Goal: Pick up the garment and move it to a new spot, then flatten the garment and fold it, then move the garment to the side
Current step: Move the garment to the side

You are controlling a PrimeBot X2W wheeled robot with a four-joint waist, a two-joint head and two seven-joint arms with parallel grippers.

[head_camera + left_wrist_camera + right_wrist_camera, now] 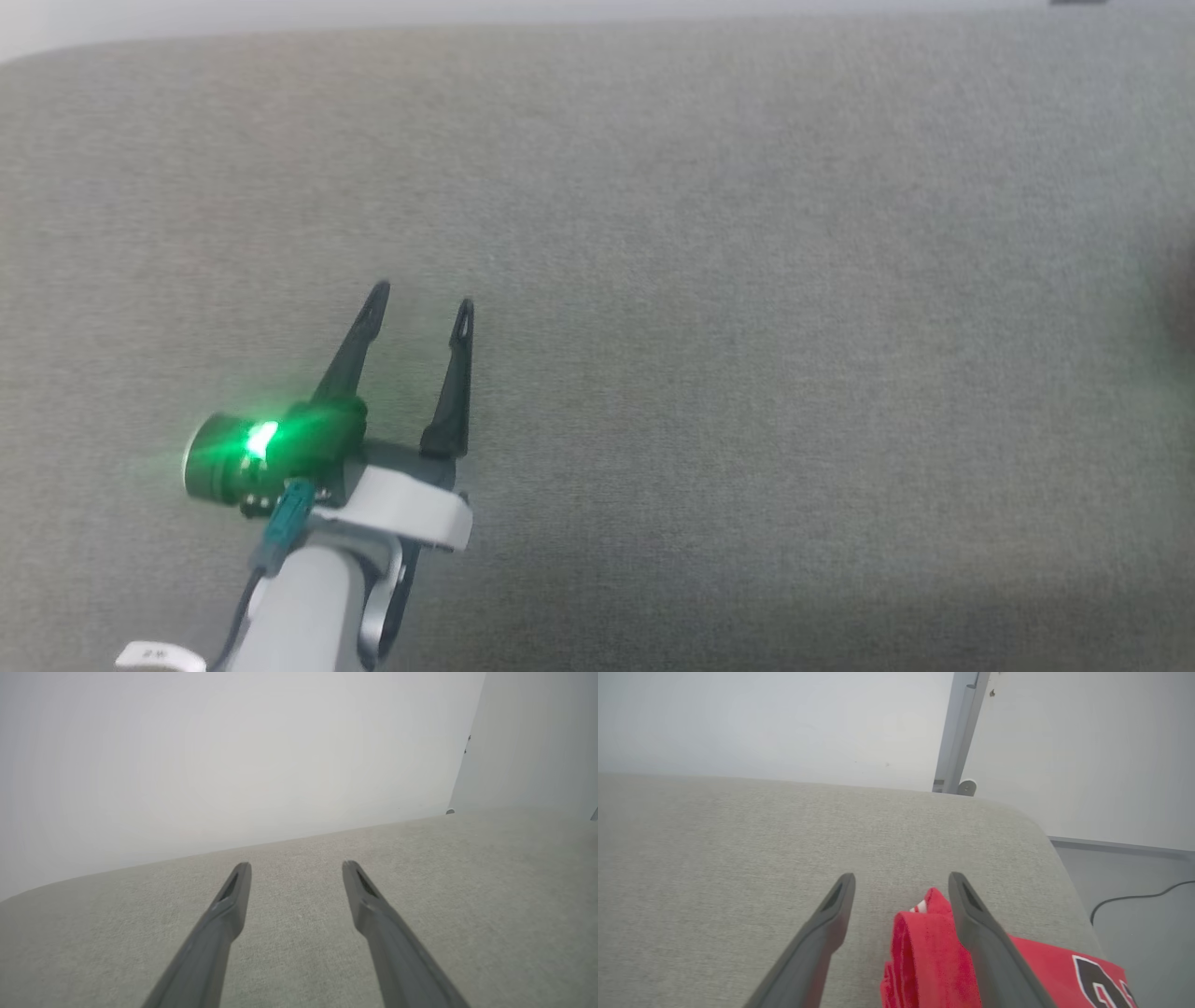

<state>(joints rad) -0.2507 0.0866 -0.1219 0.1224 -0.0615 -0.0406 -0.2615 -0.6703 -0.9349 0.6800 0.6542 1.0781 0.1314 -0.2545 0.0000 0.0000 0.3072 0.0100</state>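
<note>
Grey fabric tabletop [747,280] bears a dark-lettered red jersey [924,952] under the right gripper [901,880], fingers apart; left gripper [421,299] fingers apart too.

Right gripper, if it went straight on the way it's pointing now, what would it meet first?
Probably the bare grey cushion, since the open right gripper points slightly down at it. The garment lies between its jaws, beside the right one, not beyond the tips. Depth is unclear.
</note>
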